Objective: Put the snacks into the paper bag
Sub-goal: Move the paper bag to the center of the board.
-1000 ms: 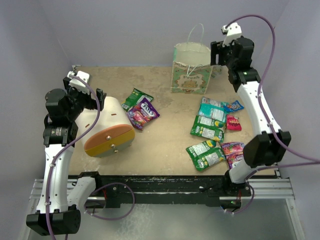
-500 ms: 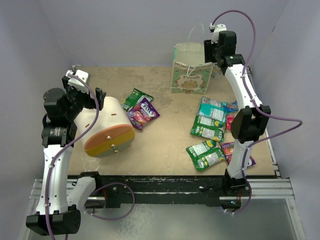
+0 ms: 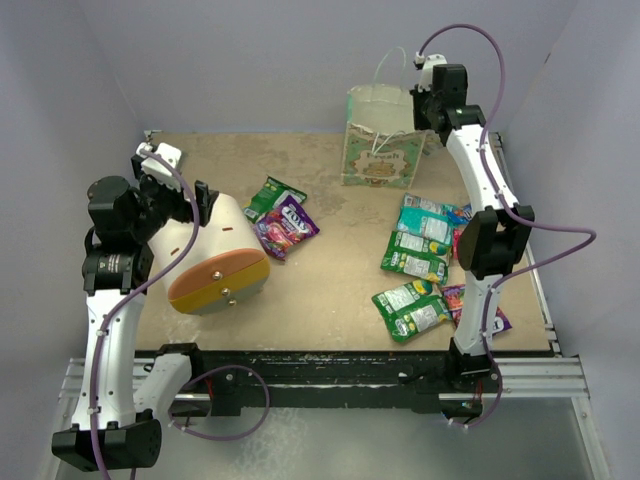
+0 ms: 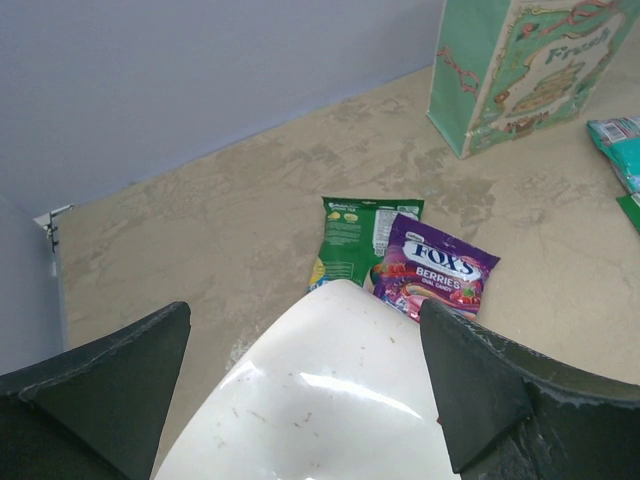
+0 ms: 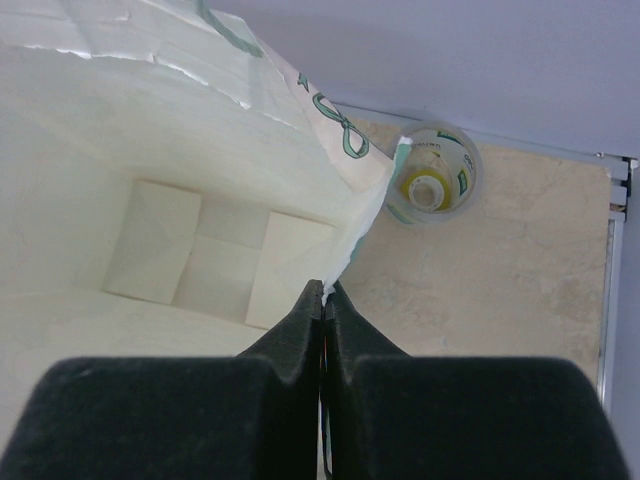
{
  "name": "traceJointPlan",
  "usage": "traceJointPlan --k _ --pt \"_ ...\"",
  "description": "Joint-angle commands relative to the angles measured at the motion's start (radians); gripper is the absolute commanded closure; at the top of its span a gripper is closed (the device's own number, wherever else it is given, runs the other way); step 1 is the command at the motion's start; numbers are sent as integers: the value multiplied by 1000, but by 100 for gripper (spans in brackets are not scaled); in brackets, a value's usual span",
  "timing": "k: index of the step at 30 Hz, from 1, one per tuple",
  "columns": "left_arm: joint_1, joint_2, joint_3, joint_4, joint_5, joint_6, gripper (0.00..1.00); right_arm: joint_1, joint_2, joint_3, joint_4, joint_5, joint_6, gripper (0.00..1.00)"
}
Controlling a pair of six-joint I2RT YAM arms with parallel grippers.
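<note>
The paper bag (image 3: 383, 135) stands open at the back of the table, its cream inside (image 5: 200, 150) bare. My right gripper (image 3: 425, 105) hangs over its right top corner, shut on the bag's side wall edge (image 5: 323, 290). Snacks lie flat on the table: a green packet (image 4: 360, 240) and a purple FOXS packet (image 4: 435, 270) left of centre, and several green, teal, red and purple packets (image 3: 420, 250) on the right. My left gripper (image 3: 195, 205) stands open in the air above a cream box with a rounded top.
The cream box with an orange and yellow front lies at the left. A small round cup (image 5: 432, 185) sits on the table just to the right of the bag. Purple walls close in the back and both sides.
My right arm swung left to the bag's right corner and its jaws shut on the bag's edge. The left arm and the packets have not moved.
</note>
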State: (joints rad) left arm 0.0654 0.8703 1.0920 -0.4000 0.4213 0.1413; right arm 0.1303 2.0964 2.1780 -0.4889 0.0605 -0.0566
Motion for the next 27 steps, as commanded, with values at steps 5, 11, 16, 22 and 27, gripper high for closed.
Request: traceJointPlan --k 5,11,16,22,27 --pt "7 7 49 -54 118 62 1 10 -186 -123 20 -122 72 100" --pt "5 26 59 -59 153 99 1 36 -286 -246 53 -162 97 100" --pt "-3 58 91 -92 194 126 1 45 -349 -359 88 -188 117 100" --pt "-47 83 103 -97 171 130 1 47 -346 -419 81 -354 115 100" --pt "-97 94 103 -87 126 119 1 48 -341 -429 70 -453 113 100"
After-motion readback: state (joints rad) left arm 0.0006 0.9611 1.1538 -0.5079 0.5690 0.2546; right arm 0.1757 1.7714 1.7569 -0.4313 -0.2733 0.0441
